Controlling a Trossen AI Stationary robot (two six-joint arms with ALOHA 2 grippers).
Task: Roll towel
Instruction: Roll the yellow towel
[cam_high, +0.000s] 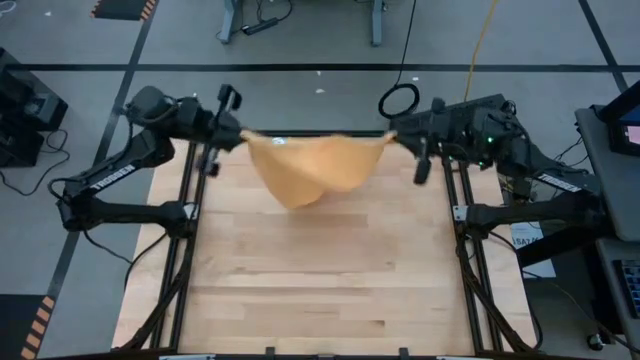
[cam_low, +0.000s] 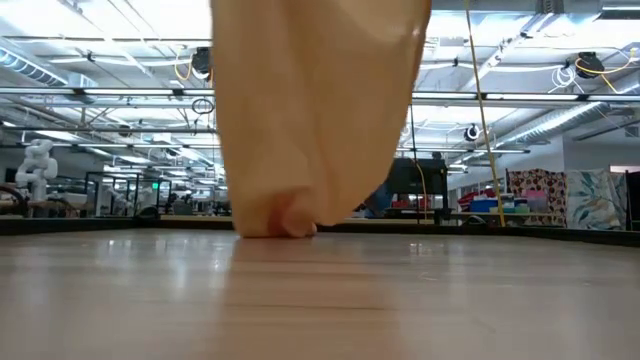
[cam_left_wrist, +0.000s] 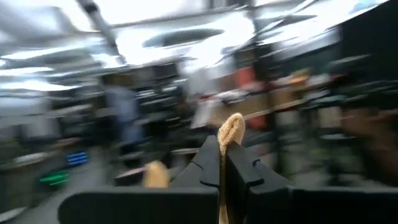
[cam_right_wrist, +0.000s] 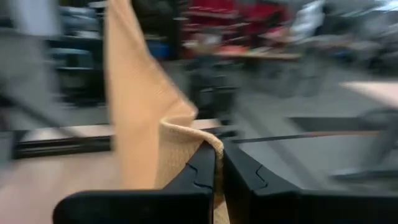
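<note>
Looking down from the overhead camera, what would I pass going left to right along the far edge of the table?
Left arm → left gripper, shut on one towel corner → the towel, sagging between the two → right gripper, shut on the other corner → right arm.

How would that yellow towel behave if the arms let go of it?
Probably floppy: the towel sags between the left tool and right tool. It looks light, held by pinched corners. Its bottom edge bunches on the table, so it would likely crumple.
</note>
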